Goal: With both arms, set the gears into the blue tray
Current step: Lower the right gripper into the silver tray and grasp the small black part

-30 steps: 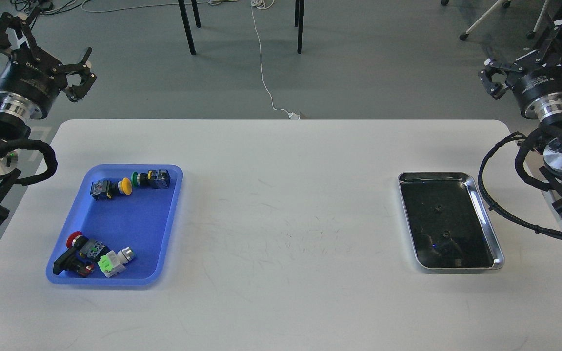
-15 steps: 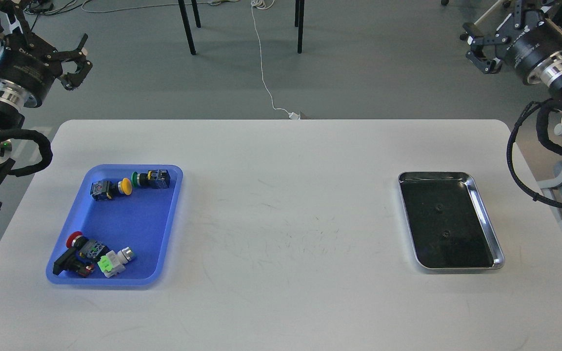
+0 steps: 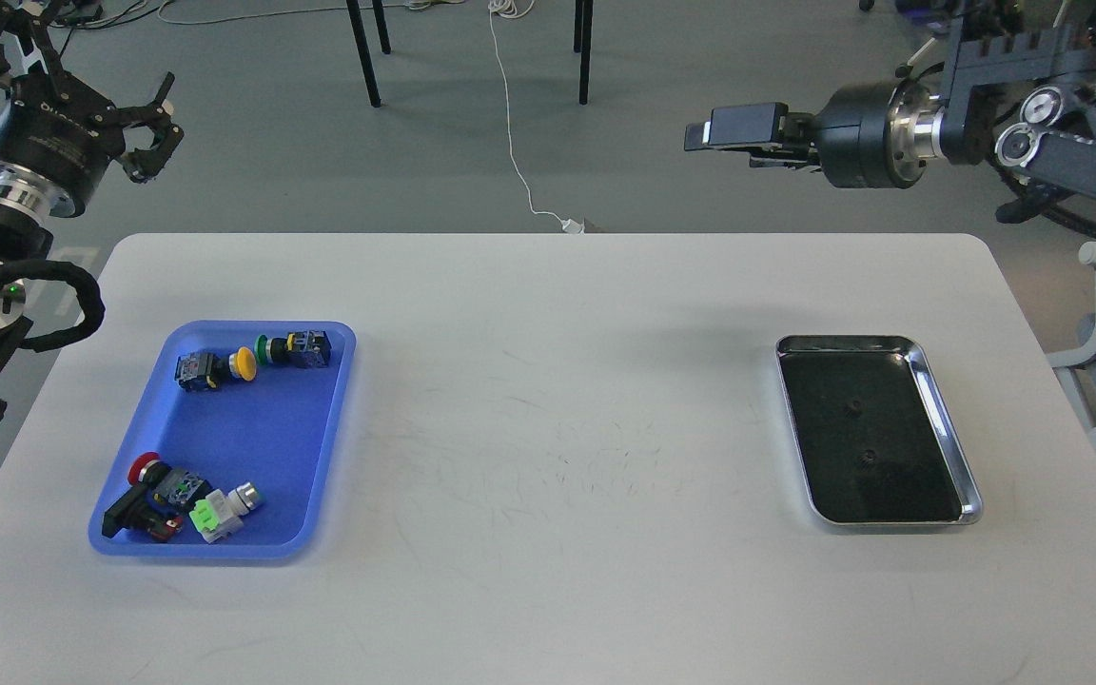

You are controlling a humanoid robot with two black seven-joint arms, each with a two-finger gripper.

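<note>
Two tiny black gears point(image 3: 855, 406) point(image 3: 867, 457) lie apart on the dark bottom of the silver metal tray point(image 3: 948, 433) at the table's right. The blue tray point(image 3: 258, 433) sits at the table's left and holds several coloured push-button switches. My left gripper point(image 3: 152, 133) hovers beyond the table's far left corner, its claws spread open and empty. My right gripper point(image 3: 736, 133) reaches leftward, level, above the table's far edge, well away from the gears. It is seen side-on, so its fingers overlap.
Switches cluster at the blue tray's far end point(image 3: 253, 360) and near end point(image 3: 182, 499). The white table point(image 3: 557, 457) lies between the two trays. Chair legs and a white cable point(image 3: 515, 143) are on the floor behind.
My right arm has swung from the far right corner leftward, turning its gripper to point left over the table's back edge. The left arm has barely shifted. Gears and trays are unmoved.
</note>
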